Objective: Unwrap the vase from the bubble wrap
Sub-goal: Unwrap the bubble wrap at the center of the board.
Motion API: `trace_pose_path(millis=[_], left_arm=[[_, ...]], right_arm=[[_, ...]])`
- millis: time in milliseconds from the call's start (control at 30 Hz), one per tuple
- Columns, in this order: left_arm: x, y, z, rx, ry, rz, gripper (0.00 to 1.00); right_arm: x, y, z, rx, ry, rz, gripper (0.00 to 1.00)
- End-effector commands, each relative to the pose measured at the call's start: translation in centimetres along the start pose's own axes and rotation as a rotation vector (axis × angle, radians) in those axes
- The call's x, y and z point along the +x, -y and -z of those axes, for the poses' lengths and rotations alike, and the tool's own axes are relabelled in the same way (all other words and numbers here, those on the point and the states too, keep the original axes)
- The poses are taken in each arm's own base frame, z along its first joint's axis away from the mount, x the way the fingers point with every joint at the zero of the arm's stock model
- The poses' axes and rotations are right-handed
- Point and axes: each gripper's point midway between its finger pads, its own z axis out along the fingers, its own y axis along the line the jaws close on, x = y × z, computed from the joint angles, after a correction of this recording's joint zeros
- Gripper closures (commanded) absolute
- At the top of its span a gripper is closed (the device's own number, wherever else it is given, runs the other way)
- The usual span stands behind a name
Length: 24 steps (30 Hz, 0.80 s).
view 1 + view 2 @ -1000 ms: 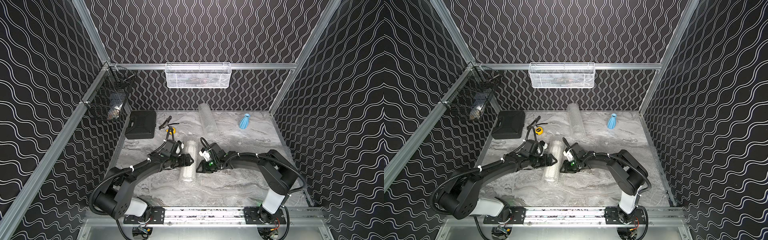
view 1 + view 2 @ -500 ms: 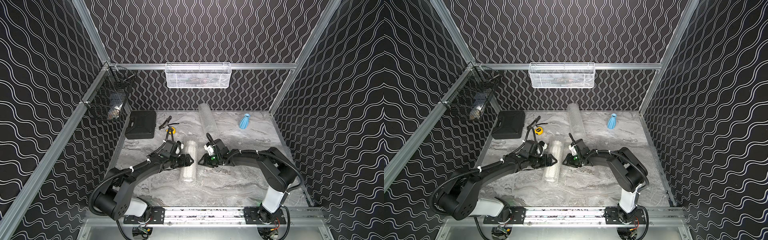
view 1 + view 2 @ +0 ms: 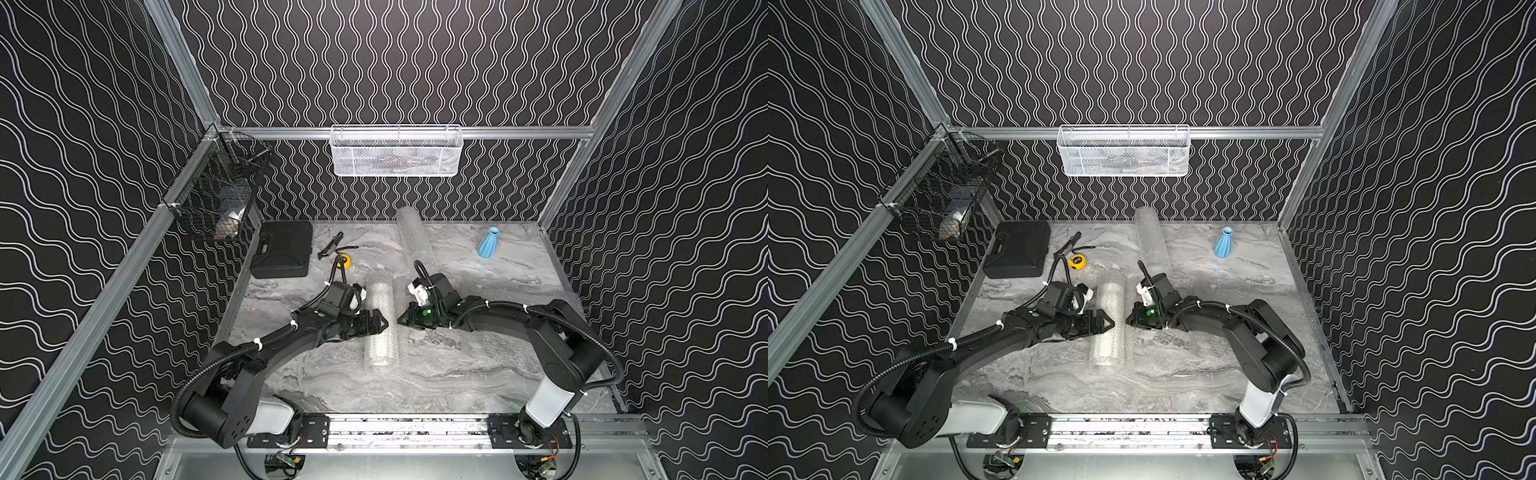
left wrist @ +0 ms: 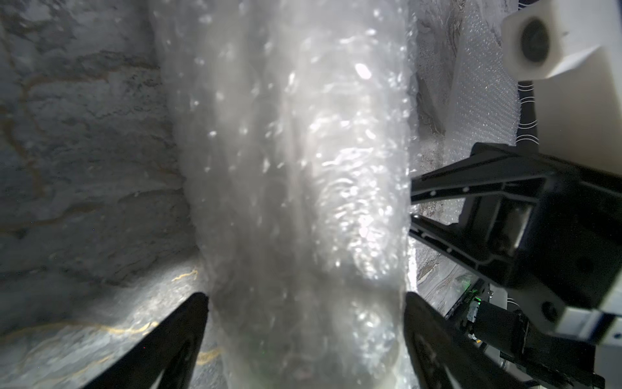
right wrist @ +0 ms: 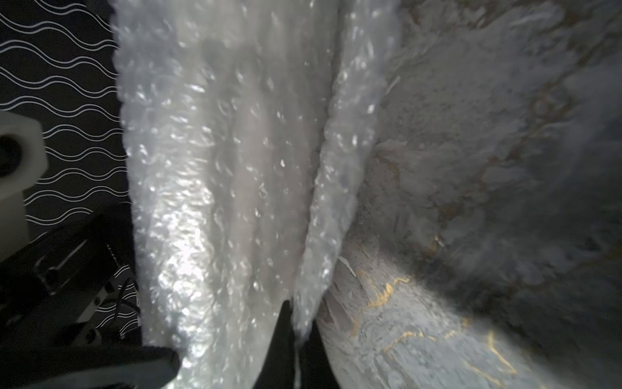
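Observation:
A roll of bubble wrap (image 3: pixel 380 324) (image 3: pixel 1108 324) lies in the middle of the marble table. What it holds is hidden by the wrap. My left gripper (image 3: pixel 383 323) (image 4: pixel 305 299) is open, one finger on each side of the roll (image 4: pixel 296 175). My right gripper (image 3: pixel 401 322) (image 5: pixel 298 323) comes in from the opposite side and is shut on a loose edge of the bubble wrap (image 5: pixel 333 175). In both top views a bare blue vase (image 3: pixel 488 243) (image 3: pixel 1224 242) stands at the back right, far from both grippers.
A second roll of bubble wrap (image 3: pixel 413 237) leans at the back wall, and a flat sheet (image 3: pixel 540 289) lies to the right. At the back left are a black case (image 3: pixel 282 253), a yellow tape measure (image 3: pixel 343 261) and a black tool (image 3: pixel 330 245). Two wire baskets (image 3: pixel 395 151) (image 3: pixel 220 199) hang on the walls.
My right gripper has moved up and toward the back beside the roll and shut on the wrap's loose edge. My left gripper's jaws have spread wider around the roll.

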Motion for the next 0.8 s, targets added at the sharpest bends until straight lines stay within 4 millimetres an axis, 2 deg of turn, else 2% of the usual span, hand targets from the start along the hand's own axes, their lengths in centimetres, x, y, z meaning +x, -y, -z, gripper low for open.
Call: trace_pose_path(millis=[0, 233, 433, 767], left_arm=[[-0.2, 0.6, 0.5, 0.015, 0.007, -0.007, 0.03], [0.0, 1.2, 0.3, 0.056, 0.001, -0.009, 0.02], [0.3, 1.7, 0.1, 0.106, -0.005, -0.004, 0.02], [0.5, 1.3, 0.1, 0.083, -0.009, -0.002, 0.02]], right_arm=[[-0.3, 0.2, 1.0, 0.049, 0.014, 0.035, 0.97], [-0.5, 0.0, 2.3, 0.080, 0.028, 0.067, 0.99], [-1.0, -1.0, 3.4, 0.065, 0.046, 0.084, 1.00], [-2.0, -2.3, 5.9, 0.081, 0.096, 0.120, 1.00]])
